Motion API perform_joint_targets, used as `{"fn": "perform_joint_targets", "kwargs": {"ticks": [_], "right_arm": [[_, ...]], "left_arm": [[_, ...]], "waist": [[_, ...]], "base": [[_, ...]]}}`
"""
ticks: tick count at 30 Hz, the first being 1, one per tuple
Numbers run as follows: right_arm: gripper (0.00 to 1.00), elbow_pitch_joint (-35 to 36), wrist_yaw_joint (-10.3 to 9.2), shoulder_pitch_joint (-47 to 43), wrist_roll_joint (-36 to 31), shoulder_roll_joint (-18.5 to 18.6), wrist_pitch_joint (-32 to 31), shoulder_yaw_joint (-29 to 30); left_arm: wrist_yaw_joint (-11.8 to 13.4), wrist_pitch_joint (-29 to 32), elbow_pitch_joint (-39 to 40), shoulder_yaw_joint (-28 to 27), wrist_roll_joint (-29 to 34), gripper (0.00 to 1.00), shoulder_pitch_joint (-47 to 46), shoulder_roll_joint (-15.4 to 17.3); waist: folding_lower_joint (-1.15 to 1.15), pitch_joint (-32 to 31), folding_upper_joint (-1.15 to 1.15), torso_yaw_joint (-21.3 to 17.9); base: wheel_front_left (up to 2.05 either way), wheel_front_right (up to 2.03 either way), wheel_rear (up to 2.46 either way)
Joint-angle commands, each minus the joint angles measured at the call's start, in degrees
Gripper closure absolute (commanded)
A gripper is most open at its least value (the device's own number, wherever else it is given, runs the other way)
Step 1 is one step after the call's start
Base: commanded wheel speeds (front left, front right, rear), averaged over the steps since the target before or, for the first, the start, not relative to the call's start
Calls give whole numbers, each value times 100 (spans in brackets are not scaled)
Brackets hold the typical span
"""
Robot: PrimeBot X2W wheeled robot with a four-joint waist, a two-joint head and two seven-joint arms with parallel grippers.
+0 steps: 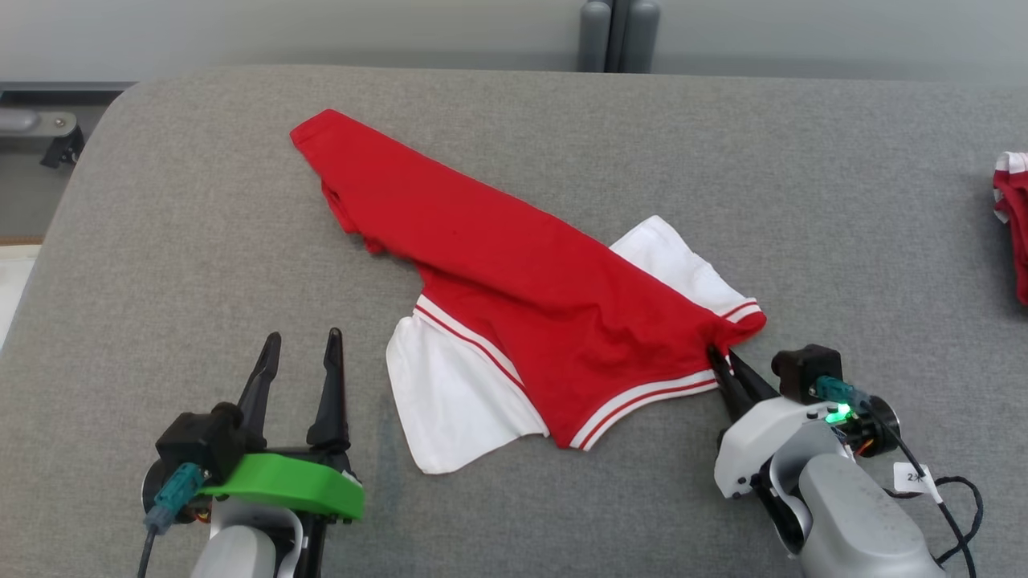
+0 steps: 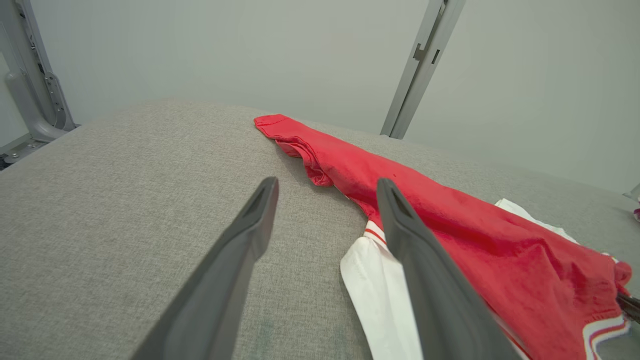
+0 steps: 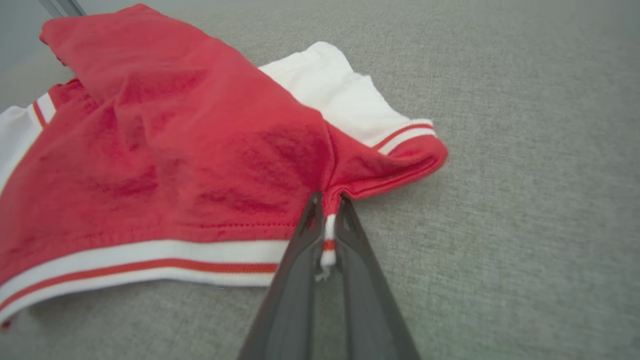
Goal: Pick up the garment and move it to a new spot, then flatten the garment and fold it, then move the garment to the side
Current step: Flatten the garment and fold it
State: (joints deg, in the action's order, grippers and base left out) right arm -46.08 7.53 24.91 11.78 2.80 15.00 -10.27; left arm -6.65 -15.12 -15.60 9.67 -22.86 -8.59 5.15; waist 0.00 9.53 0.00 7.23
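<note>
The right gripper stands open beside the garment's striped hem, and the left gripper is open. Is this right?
No: the right gripper is shut on the striped hem of the garment, as the right wrist view shows. The left gripper is open.

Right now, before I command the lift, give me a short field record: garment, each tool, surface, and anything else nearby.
garment: red and white shirt, lying rumpled and diagonal, not flattened
right tool: shut on the striped hem at the shirt's near right corner
left tool: open, holding nothing, apart from the shirt, left of its white sleeve
surface: grey padded table
other: second red and white garment at the far right edge
</note>
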Motion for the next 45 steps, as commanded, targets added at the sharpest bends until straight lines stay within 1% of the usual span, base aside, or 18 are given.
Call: {"fn": "perform_joint_targets", "kwargs": {"ticks": [1, 5, 8, 13, 16, 19, 23, 24, 28, 30, 32, 35, 36, 37, 38, 42, 45], "right_arm": [[100, -34, -9, 125, -70, 20, 26, 27], [100, -38, -9, 304, -415, 23, 26, 246], [100, -15, -9, 462, -700, 139, 26, 442], [100, -31, -9, 901, -1078, 515, -13, 633], [100, -88, -10, 1274, -1283, 885, -143, 637], [100, -146, -10, 1708, -1448, 1312, -296, 483], [100, -265, -10, 2408, -1748, 2038, -517, 52], [100, -312, -10, 2634, -1832, 2272, -585, -71], [100, -439, -10, 3353, -2062, 2791, -747, -397], [100, -511, -10, 3685, -2137, 2945, -792, -502], [100, -620, -10, 3937, -2200, 3001, -840, -549], [100, -780, -10, 4217, -2299, 2910, -791, -512], [82, -855, -10, 4250, -2326, 2835, -740, -476], [14, -918, -10, 4249, -2338, 2757, -691, -450], [0, -989, -10, 4252, -2366, 2679, -625, -427], [0, -1139, -10, 4210, -2430, 2461, -344, -370], [0, -1178, -10, 4130, -2362, 2256, -156, -304]], "left_arm": [[-35, -2, 17, -25, 60, 0, 82, -13], [-47, -2, 53, -80, 102, 0, 93, -53], [-62, -2, 73, -93, 113, 0, 100, -81], [-82, -2, 142, -39, 135, 0, 23, -125], [-92, -2, 251, 52, 165, 0, -88, -149], [-88, -2, 359, 149, 168, 0, -194, -165], [-92, -2, 483, 326, 142, 0, -326, -188], [-93, -1, 525, 415, 123, 0, -380, -194], [-93, -1, 656, 680, 61, 0, -514, -207], [-94, -1, 702, 804, 34, 0, -575, -213], [-94, -1, 714, 879, 2, 0, -620, -217], [-95, -1, 707, 946, -11, 0, -666, -221], [-95, -2, 699, 951, -22, 0, -678, -222], [-95, -2, 692, 952, -36, 0, -683, -223], [-95, -1, 683, 941, -45, 0, -690, -223], [-95, -1, 674, 856, -73, 0, -743, -222], [-95, -1, 657, 766, 0, 0, -759, -222]], "waist": [[0, 16, 0, -4], [0, 40, 0, -26], [0, 52, 0, -36], [0, 139, 0, -5], [0, 235, 0, 90], [0, 357, 0, 226], [0, 571, 0, 461], [0, 649, 0, 544], [0, 922, 0, 815], [0, 1052, 0, 923], [0, 1154, 0, 997], [0, 1268, 0, 1030], [0, 1294, 0, 1024], [0, 1306, 0, 1014], [0, 1313, 0, 993], [0, 1293, 0, 850], [0, 1235, 0, 663]], "base": [[0, 0, 0], [0, 0, 0], [0, 0, 0], [0, 0, 0], [0, 0, 0], [0, 0, 0], [0, 0, 0], [0, 0, 0], [0, 0, 0], [0, 0, 0], [0, 0, 0], [0, 0, 0], [0, 0, 0], [0, 0, 0], [0, 0, 0], [0, 0, 0], [0, 0, 0]]}}
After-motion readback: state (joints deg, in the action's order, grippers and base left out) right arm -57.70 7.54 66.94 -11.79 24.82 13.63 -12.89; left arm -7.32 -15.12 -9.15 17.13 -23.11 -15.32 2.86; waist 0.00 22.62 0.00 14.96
